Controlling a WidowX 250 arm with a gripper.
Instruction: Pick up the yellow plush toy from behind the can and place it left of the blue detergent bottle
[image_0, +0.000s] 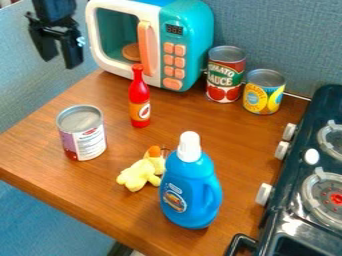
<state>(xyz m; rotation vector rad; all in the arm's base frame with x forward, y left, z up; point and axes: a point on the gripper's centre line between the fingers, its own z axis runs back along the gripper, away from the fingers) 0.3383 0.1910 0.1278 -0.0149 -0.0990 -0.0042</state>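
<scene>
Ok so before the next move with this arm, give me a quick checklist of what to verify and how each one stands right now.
1. Gripper open and empty: ok.
2. Gripper lined up over an item: not ok, it hangs at upper left, left of the toy microwave.
3. Red bottle upright: ok.
4. Blue bottle upright: ok.
5. Gap between yellow plush toy and blue bottle: cannot tell, the bottle overlaps it in view.
6. Gripper's height above the counter: cannot tell.
</scene>
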